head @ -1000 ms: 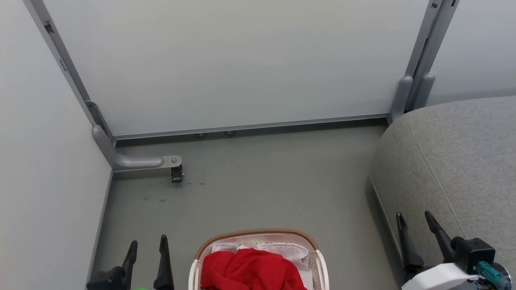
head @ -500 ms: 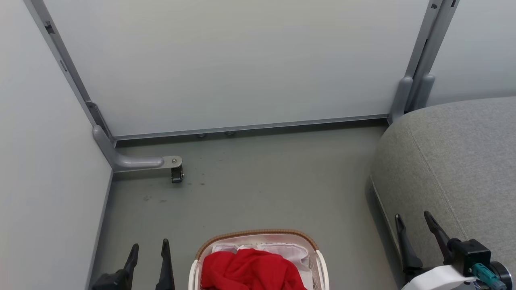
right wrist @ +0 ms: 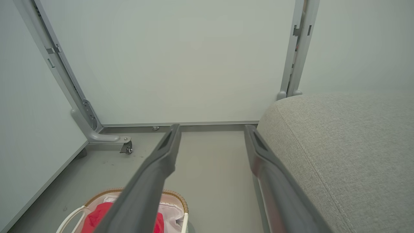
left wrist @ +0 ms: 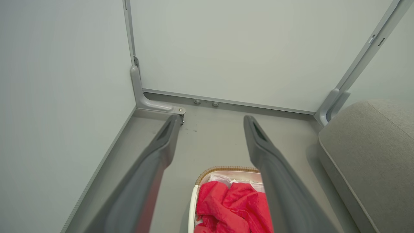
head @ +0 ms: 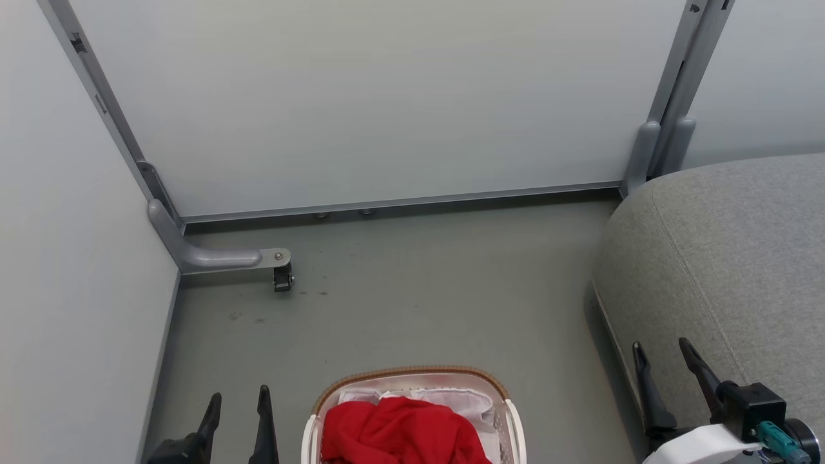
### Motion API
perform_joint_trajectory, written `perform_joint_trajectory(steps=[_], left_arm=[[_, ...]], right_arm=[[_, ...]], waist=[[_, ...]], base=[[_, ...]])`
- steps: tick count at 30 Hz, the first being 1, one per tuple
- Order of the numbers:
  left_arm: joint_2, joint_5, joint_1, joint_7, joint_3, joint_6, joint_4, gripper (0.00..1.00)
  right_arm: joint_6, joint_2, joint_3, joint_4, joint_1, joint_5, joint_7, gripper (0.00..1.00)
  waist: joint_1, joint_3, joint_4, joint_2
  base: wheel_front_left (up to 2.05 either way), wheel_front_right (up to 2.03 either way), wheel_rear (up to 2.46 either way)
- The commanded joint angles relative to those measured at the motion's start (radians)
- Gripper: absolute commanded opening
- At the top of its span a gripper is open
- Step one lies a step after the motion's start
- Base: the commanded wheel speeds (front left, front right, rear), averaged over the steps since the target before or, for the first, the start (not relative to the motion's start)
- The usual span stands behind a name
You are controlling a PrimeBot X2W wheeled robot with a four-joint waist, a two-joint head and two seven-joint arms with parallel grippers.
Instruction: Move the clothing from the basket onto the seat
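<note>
Head view, clothing (head: 399, 432) in basket (head: 412, 374), seat (head: 728, 258) bare

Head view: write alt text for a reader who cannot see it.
Red clothing lies heaped in a white basket on a grey floor, at the bottom centre. A grey seat stands to its right. The left gripper and right gripper flank the basket, jaws open and empty, before pale wall panels.

Grey floor (head: 419, 290) walled by pale partition panels (head: 387, 96) — a small black caster (head: 282, 278) sits under the corner post's grey foot (head: 213, 258)
</note>
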Motion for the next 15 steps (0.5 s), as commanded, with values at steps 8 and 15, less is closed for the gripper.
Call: perform_joint_trajectory(steps=[8, 15], left_arm=[[0.006, 0.002, 0.006, -0.004, -0.003, 0.002, 0.002, 1.00], [0.006, 0.003, 0.003, -0.004, -0.007, 0.001, 0.002, 1.00]], right_arm=[[0.000, -0.006, -0.003, -0.001, 0.011, -0.001, -0.005, 1.00], [0.000, -0.006, -0.003, -0.003, 0.009, 0.000, -0.005, 1.00]], waist=[[0.0000, 0.005, 0.000, 0.0000], [0.0000, 0.010, -0.002, 0.0000]], base=[[0.00, 0.00, 0.00], [0.00, 0.00, 0.00]])
